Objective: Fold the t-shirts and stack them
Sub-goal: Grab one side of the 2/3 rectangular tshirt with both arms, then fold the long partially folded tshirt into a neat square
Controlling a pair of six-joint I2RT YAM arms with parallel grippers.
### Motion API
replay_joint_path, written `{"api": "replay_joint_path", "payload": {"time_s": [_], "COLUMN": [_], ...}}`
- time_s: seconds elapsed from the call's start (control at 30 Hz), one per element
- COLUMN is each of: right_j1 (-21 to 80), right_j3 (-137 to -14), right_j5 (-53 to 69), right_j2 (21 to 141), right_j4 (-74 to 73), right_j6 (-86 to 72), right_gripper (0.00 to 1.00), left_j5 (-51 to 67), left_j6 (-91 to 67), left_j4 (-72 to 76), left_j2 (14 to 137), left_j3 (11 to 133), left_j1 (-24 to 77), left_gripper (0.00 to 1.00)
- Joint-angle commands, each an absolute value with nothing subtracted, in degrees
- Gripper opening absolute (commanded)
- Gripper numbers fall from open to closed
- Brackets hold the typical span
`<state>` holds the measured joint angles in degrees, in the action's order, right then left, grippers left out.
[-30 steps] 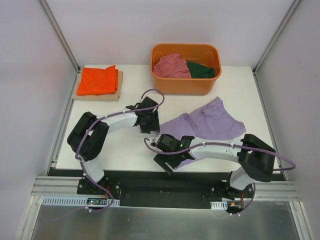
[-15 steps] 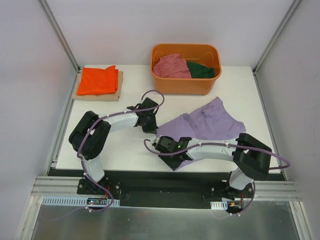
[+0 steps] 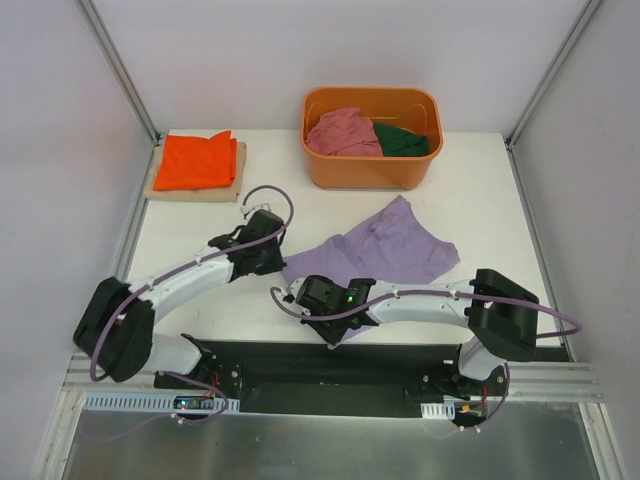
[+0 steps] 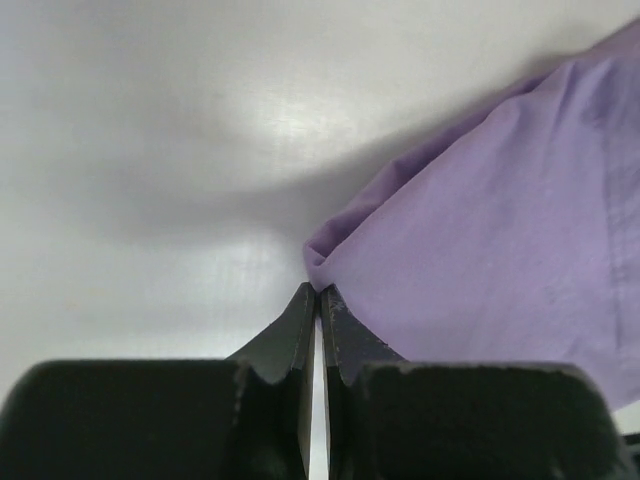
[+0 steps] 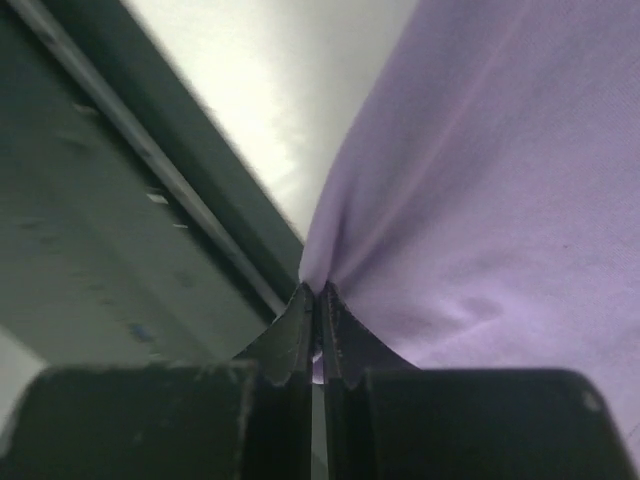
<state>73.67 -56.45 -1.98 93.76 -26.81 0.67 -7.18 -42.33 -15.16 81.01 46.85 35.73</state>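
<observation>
- Left end effector: fingers pressed together, pinching a folded corner of the lavender t-shirt. Moved toward the left edge of the tabletop since the earlier frames, with the elbow swung out to the near-left corner.
- Right end effector: fingers pressed together, pinching a gathered edge of the same cloth at the near edge, beside the dark rail. Also shifted left, though less far.
- Lavender t-shirt: dragged leftward with both grips. Now about mid-tabletop, toward the near edge, its right end farther from the right edge than before. Stretched between the two pinches, unfolded and wrinkled, the far part rising to a peak toward the far edge. Plain, soft, matte cloth.
- Orange t-shirt: folded, unmoved, on a folded tan t-shirt at the far-left corner.
- Orange tub: at the far edge, right of centre, unmoved. Holding a crumpled pink t-shirt on the left and a dark green t-shirt on the right.
</observation>
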Motion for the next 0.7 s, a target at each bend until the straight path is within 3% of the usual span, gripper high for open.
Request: {"api": "replay_joint_path", "payload": {"time_s": [0.0,0.37,0.67], "right_j1": [75.14,75.94,74.71], "right_j3": [-61.51,-71.70,-69.00], "right_j5": [12.28,32.51,28.05], "right_j2": [90.18,92.19,85.88], "right_j4": [-22.60,-10.46,-11.77], "right_j6": [1.67,-3.87,-2.29], "right_gripper": [0.01,0.00,0.00], "left_j5": [-18.88,-33.48,-34.90], "left_j6": [-41.31,-42.89,-40.87], "left_j4": [-20.90,-35.32,-36.74], "left_j2": [70.16,47.56,47.98], "left_j3": [43.42,46.40,53.43], "left_j1": [32.52,31.73,31.73], "left_gripper": [0.00,0.00,0.00]}}
